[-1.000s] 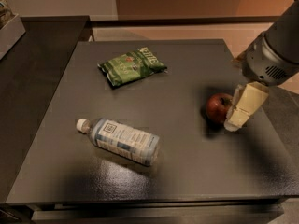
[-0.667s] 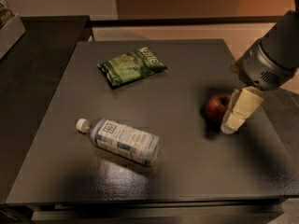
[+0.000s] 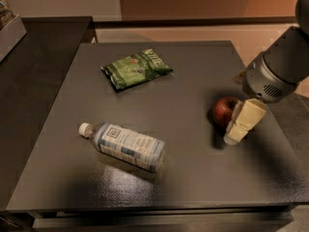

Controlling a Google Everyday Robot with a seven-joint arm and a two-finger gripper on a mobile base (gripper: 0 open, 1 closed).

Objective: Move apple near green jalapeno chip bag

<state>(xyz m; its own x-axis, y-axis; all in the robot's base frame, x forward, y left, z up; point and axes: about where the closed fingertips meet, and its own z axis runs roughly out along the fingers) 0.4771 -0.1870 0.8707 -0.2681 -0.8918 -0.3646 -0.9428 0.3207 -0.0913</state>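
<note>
lying on the table [image 3: 193,187]: one apple [image 3: 223,111] at 3 o'clock, one bag [image 3: 135,69] at 11, one bottle [image 3: 126,146] at 8; gripper [image 3: 240,127] at apple's 4, perhaps touching; its grip i cannot tell.

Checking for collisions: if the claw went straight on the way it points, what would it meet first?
The claw, just right of the apple, would likely meet the table first; depth is unclear.

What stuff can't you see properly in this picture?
All in the camera view:
1. The apple: its right side hides behind the pincer, which sits low beside it near the right edge of the table.
2. The arm: cut off by the picture's right edge.
3. The water bottle: its label words are too tiny to read.
4. The grey thing at far left: cut off by the left edge.
</note>
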